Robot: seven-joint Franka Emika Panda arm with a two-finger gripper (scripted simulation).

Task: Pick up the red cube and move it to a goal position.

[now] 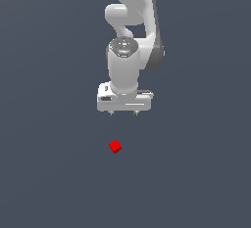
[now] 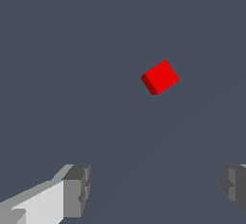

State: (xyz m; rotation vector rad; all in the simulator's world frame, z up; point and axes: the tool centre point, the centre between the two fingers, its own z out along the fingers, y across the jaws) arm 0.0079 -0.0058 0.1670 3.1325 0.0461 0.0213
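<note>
Red cube [image 1: 115, 146] alone on the floor, clear of the spread-fingered gripper [image 1: 123, 113].

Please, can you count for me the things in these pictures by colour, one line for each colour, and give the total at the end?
Red: 1, the red cube, lying free on the grey floor.
White: 1, the robot arm with its gripper, open and apart from the cube.
Total: 2

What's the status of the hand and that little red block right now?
Hand open, empty. Red cube on the floor, apart from hand. Nothing in the way.
</note>
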